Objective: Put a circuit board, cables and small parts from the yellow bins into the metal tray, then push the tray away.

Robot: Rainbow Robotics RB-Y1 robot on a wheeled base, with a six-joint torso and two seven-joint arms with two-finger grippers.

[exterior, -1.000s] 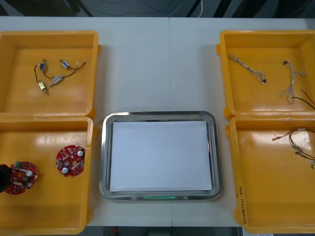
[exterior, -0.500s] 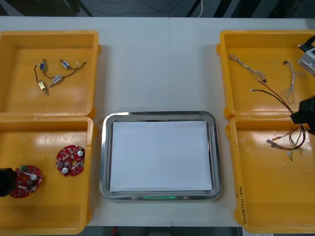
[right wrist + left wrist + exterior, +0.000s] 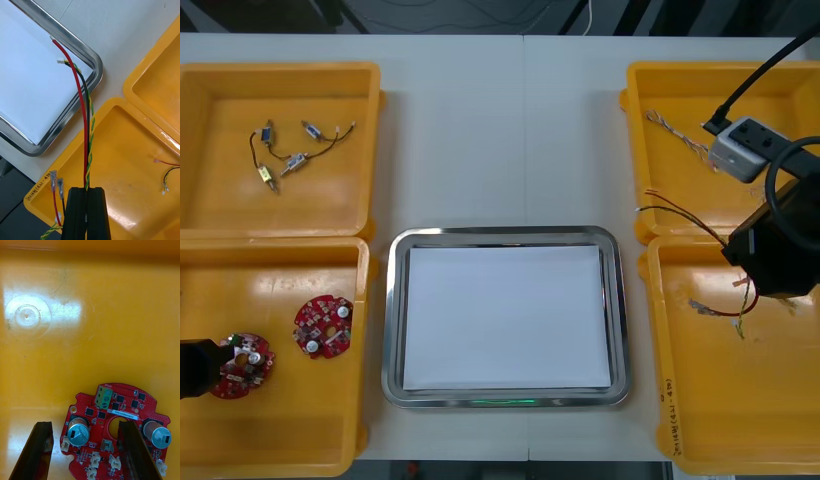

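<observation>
The metal tray [image 3: 394, 330], white inside, sits at the centre of the table [image 3: 500, 130] with two yellow bins on each side. At 8 o'clock, low in the near left bin [image 3: 280, 430], the left gripper [image 3: 85, 424] is right at a round red circuit board [image 3: 120, 416], and part of the board lies within its span. Whether it has a grip on the board I cannot tell. A second board [image 3: 322, 325] lies apart from it, towards 3 o'clock in the same bin. At 10 o'clock, the far left bin [image 3: 220, 100] holds small metal parts [image 3: 285, 160] joined by thin black cable. At about 4 o'clock, the right gripper [image 3: 87, 189] hangs above the inner end of the near right bin [image 3: 720, 420]. It is closed tight on a bundle of cables [image 3: 84, 112]: one red, one black and a twisted yellow-green pair. The bundle's long ends reach out towards the tray's corner at 2 o'clock, and its short ends dangle over the bin. Another thin cable [image 3: 167, 176] lies on that bin's floor. At 2 o'clock, the far right bin [image 3: 660, 90] holds a twisted brown and white cable [image 3: 672, 132].
</observation>
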